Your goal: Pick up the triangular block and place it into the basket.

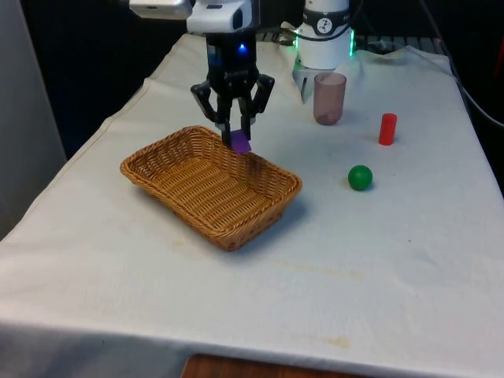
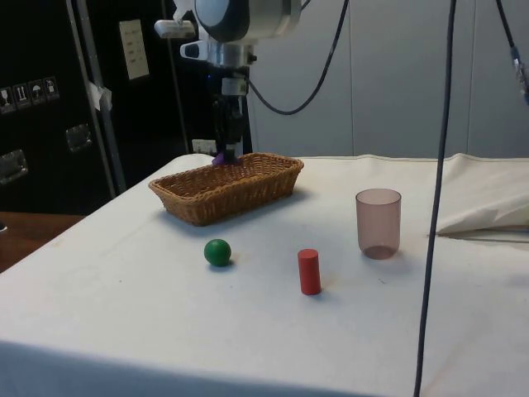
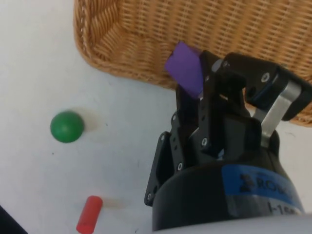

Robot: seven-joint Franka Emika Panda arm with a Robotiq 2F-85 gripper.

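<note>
A purple triangular block (image 1: 240, 142) (image 3: 185, 69) is held between the black fingers of my gripper (image 1: 235, 135), which is shut on it. The block hangs just above the far rim of the woven wicker basket (image 1: 161, 157). In the side view the gripper (image 2: 226, 154) reaches down at the basket's far end (image 2: 248, 184), with a bit of the purple block (image 2: 220, 160) showing at the rim. The wrist view has the block over the basket's edge (image 3: 122, 68).
A green ball (image 1: 360, 177) (image 2: 217, 252) and a red cylinder (image 1: 387, 129) (image 2: 309, 271) stand on the white cloth at the front view's right of the basket. A translucent pinkish cup (image 1: 329, 98) (image 2: 378, 223) stands near the robot's base.
</note>
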